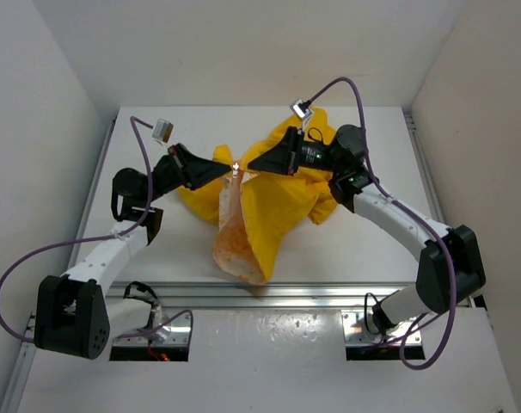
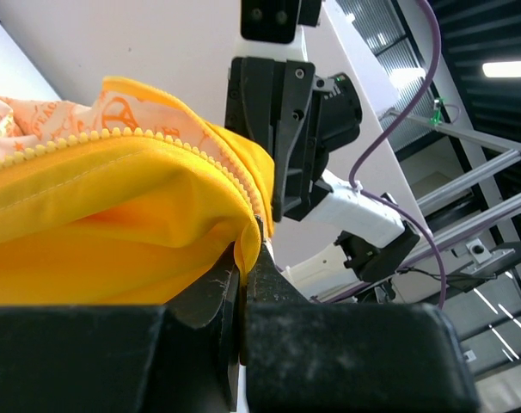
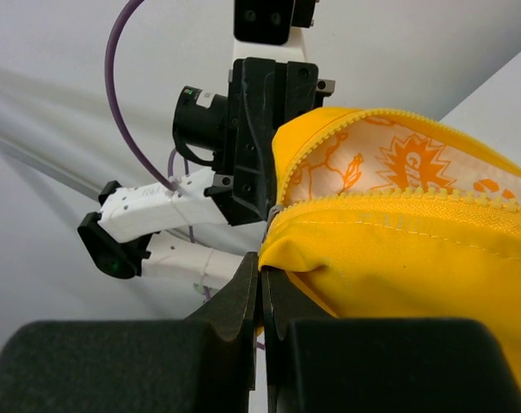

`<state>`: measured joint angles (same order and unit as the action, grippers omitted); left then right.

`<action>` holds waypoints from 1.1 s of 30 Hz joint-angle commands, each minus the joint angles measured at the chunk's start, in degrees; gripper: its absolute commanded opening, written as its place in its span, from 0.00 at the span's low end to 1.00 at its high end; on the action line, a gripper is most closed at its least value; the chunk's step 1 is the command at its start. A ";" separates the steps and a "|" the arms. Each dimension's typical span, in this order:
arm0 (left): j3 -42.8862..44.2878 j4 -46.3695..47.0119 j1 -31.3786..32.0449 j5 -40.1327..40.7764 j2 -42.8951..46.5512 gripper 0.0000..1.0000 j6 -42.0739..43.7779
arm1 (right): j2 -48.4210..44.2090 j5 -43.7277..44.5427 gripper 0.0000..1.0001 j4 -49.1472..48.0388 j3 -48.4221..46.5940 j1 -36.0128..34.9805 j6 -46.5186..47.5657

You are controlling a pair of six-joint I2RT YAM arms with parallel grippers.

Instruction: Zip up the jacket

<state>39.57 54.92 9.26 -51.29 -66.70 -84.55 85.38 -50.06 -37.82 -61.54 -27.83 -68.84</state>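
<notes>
The yellow jacket (image 1: 282,202) lies bunched in the middle of the white table, and a flap of its orange-printed white lining (image 1: 233,245) reaches toward the near edge. My left gripper (image 1: 219,172) and right gripper (image 1: 254,163) meet nose to nose at the jacket's upper left part. In the left wrist view the left gripper (image 2: 246,245) is shut on a fold of yellow fabric just below the zipper teeth (image 2: 157,138). The right wrist view shows the right gripper (image 3: 261,262) shut on the yellow edge under an open run of zipper teeth (image 3: 398,202), with lining showing above.
White walls stand left, right and behind the table (image 1: 157,249). An aluminium rail (image 1: 286,292) runs along the near edge. Purple cables (image 1: 364,95) loop above both arms. Each wrist view shows the other arm's black gripper body (image 2: 282,129) close opposite.
</notes>
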 commanded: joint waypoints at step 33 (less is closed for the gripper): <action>0.24 6.70 -1.61 -1.62 2.18 0.00 -2.55 | 2.24 -0.74 0.00 -4.10 -5.52 -0.64 -0.42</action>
<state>39.57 57.19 8.34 -52.73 -66.37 -86.11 87.96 -50.74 -38.52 -64.79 -28.58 -69.45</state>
